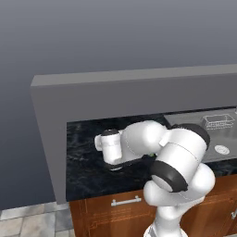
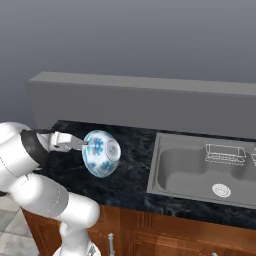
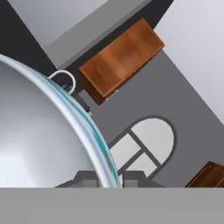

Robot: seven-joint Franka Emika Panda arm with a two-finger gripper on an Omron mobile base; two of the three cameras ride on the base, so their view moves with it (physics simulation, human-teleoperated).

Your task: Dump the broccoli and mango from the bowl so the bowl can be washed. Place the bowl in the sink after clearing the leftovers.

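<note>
White bowl (image 2: 101,153) with blue flowers tipped sideways in hand (image 2: 85,145)

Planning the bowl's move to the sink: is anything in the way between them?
Nothing visible. The gripper holds the bowl tipped above the counter; the counter stretch toward the sink looks bare.

Glossy glazed bowl (image 2: 101,153), matt grey metal sink (image 2: 186,170), polished black stone counter (image 2: 131,175).
</note>
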